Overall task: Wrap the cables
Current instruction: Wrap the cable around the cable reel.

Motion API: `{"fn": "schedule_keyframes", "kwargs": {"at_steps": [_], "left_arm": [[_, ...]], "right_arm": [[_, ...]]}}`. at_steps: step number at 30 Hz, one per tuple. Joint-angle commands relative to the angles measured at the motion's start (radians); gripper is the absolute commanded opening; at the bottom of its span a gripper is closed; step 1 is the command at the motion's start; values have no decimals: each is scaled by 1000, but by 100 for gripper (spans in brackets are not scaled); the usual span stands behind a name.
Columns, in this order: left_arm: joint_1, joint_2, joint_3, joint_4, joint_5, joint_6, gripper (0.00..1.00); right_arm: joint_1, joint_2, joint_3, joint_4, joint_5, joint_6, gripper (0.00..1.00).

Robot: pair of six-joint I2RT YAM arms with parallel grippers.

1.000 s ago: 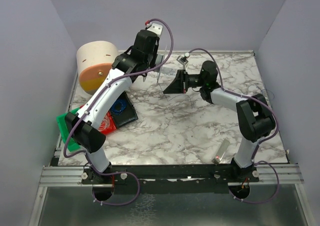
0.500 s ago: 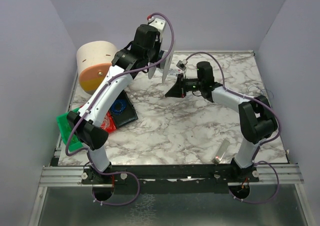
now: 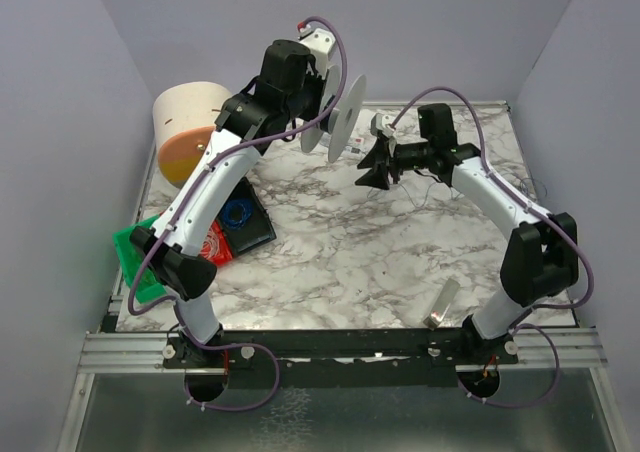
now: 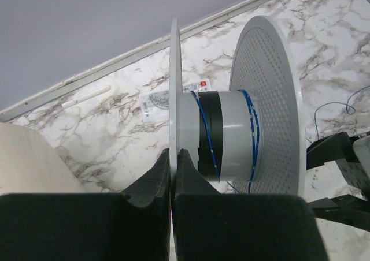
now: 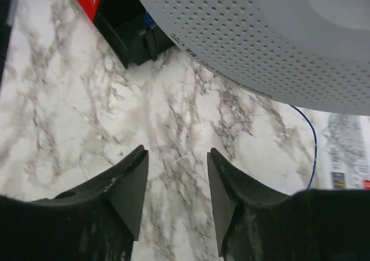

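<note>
The left gripper [image 4: 173, 157] is clamped on the thin edge of one flange of a white reel [image 3: 346, 117], a finger [image 4: 151, 177] pressed to each face. It holds the reel in the air over the table's [image 3: 330, 262] far edge, near the middle, with the flanges upright. The wire [image 4: 256, 137] makes a few blue turns round the grey and black hub between the two flanges. One strand drops from the hub to the table, where it lies loose toward the far right corner. The right gripper [image 3: 372, 162] sits just beside the perforated flange, on its right, with its fingers [image 5: 130, 183] apart and nothing between them. Below that flange the strand runs over the marble. A cream roll [image 3: 195, 122] stands at the far left corner, and a black bin [image 3: 245, 220] lies by the left edge
</note>
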Motion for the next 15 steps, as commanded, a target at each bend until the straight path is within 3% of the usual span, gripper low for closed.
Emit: {"fn": "schedule_keyframes", "kwargs": {"at_steps": [1,5,15], "left_arm": [[-1,-36,27,29,109,-2,0],[-1,-46,30,20,169,-8,0],[-1,-78,9,12,253,-10,0]], "right_arm": [[-12,-41,-29,-82,97,-199,52],[-14,7,-39,-6,190,-192,57],[-22,51,-131,243,325,-110,59]]}}
